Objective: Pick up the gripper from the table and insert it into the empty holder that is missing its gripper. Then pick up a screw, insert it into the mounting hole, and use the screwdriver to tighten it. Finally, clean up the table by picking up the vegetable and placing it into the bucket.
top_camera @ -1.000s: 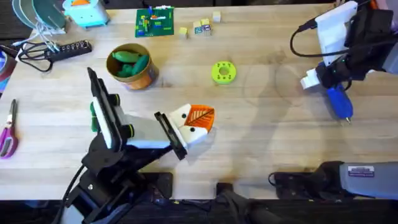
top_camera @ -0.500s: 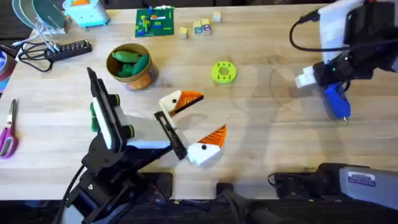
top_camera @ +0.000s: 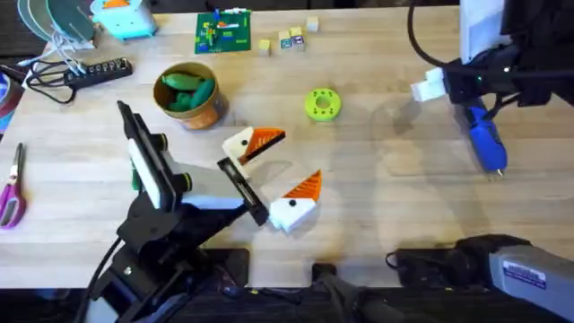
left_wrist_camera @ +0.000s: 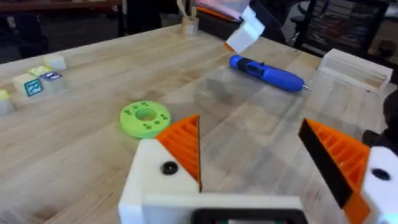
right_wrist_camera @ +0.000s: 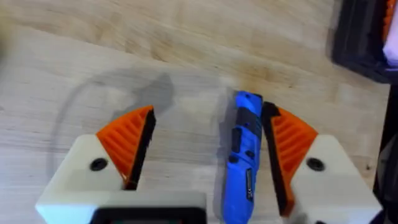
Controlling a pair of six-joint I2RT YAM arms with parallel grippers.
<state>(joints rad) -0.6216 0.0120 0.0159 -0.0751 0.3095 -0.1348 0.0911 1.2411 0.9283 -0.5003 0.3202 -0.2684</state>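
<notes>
At the far left edge of the light wooden table point(top_camera: 377, 224) you see a pair of pink-handled scissors point(top_camera: 11, 188) and, further back, a black power strip point(top_camera: 94, 70). Next comes the small round ochre-orange bucket with a tan rim point(top_camera: 188, 97), which holds green vegetable pieces point(top_camera: 186, 88).

In front of the bucket is the left gripper point(top_camera: 273, 170). Its two white finger blocks with orange ribbed pads are spread wide and hold nothing; one fingertip point(top_camera: 254, 144) points toward the bucket side, the other point(top_camera: 296, 199) lies nearer the table's front edge. The left wrist view shows a small dark round screw head point(left_wrist_camera: 168, 167) in the side of the nearer white holder block point(left_wrist_camera: 155, 180).

Just past the gripper lies a green round plastic disc with holes point(top_camera: 323, 104). Behind it, at the far edge, you find a green circuit board point(top_camera: 223, 32) and a few small cubes point(top_camera: 289, 38).

On the right lies the blue pen-shaped electric screwdriver point(top_camera: 485, 144), flat on the table with its metal bit toward the front edge. The right gripper point(right_wrist_camera: 208, 146) hangs above it with the fingers wide apart. In the right wrist view the screwdriver point(right_wrist_camera: 244, 155) sits between the orange pads, close beside one pad point(right_wrist_camera: 287, 149) and well apart from the other point(right_wrist_camera: 127, 143). You cannot tell whether that pad touches it.
</notes>
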